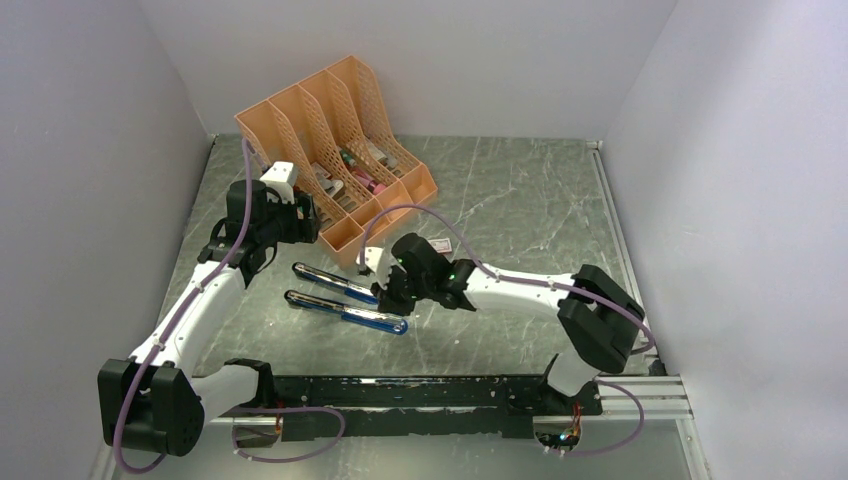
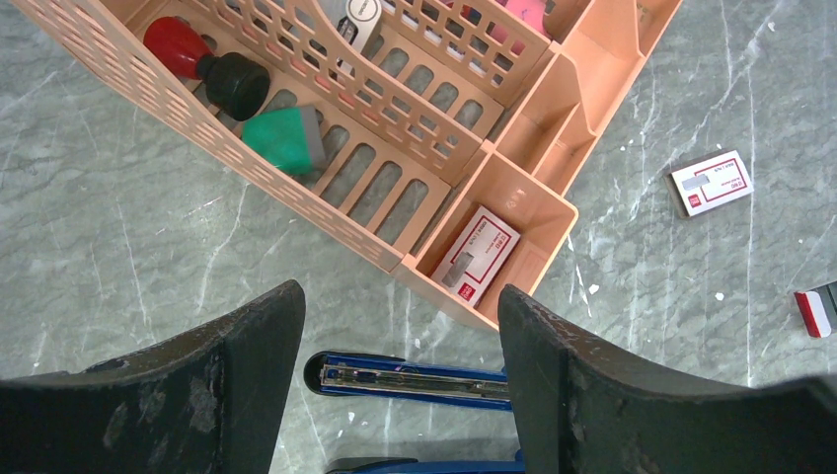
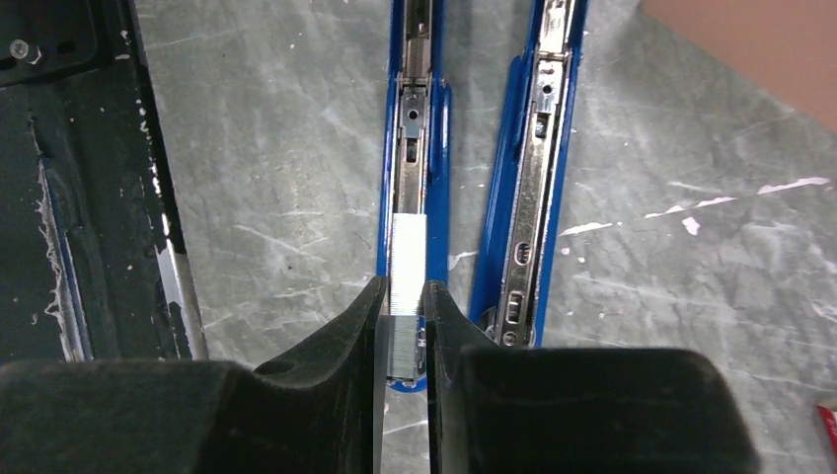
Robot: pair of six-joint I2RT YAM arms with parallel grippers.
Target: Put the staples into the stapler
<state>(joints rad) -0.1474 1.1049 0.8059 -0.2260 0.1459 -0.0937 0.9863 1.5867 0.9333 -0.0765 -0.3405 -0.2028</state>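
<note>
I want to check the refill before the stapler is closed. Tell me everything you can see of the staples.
The staples are one flat, silvery-grey metal strip, finely ribbed crosswise and bright on top. The strip lies lengthwise over the open channel of the blue stapler, in line with it. The right gripper pinches its near end between both fingers. Whether it is fully seated in the channel cannot be told.

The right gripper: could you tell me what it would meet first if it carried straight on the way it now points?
Most likely the open stapler: the right gripper, shut on the staples, points down at its magazine channel. The gap between them is unclear.
</note>
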